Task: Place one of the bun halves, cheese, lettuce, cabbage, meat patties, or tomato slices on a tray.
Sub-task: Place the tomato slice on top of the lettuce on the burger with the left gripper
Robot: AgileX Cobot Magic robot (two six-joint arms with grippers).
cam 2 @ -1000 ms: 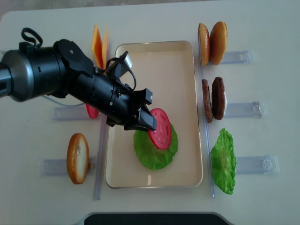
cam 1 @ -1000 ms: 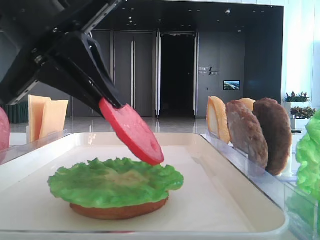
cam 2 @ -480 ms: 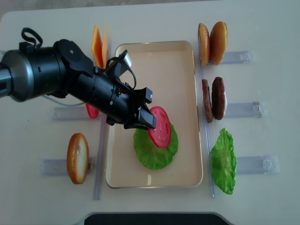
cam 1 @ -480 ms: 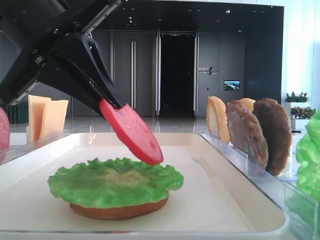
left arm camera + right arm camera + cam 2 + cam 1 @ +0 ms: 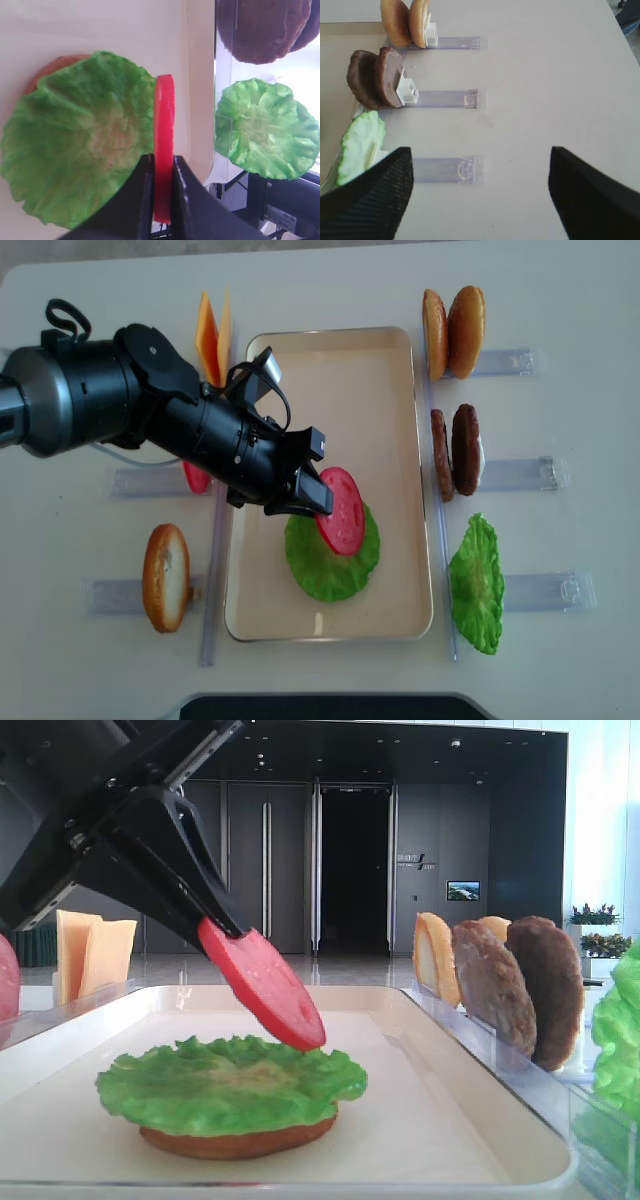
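Red tomato slice [image 5: 342, 511] sits pinched at its edge between the two dark fingers of my left gripper [image 5: 318, 495], tilted steeply, its lower rim hanging just above the lettuce leaf [image 5: 333, 556] that lies on the cream-white tray [image 5: 340, 370]. From my left wrist I see that slice edge-on, clamped in my left claw [image 5: 161, 192], with the green leaf [image 5: 80, 145] spread beneath it and an orange-tan bun half [image 5: 50, 70] peeking out under the leaf's far edge. From the low front view the leaf [image 5: 230, 1082] rests flat on that bun half [image 5: 238, 1140], and the slice [image 5: 262, 985] slants down toward it without clearly touching.

My right gripper [image 5: 477, 195] hovers well apart over the bare table, its black fingers [image 5: 375, 195] spread wide with nothing between them. Right of the tray stand two brown meat patties [image 5: 375, 77], two bun halves [image 5: 405, 20] and another lettuce piece [image 5: 362, 145] in clear holders [image 5: 447, 97]. Left of the tray stand the cheese slices [image 5: 212, 338], another tomato slice [image 5: 195, 480] and a bun half [image 5: 166, 576].
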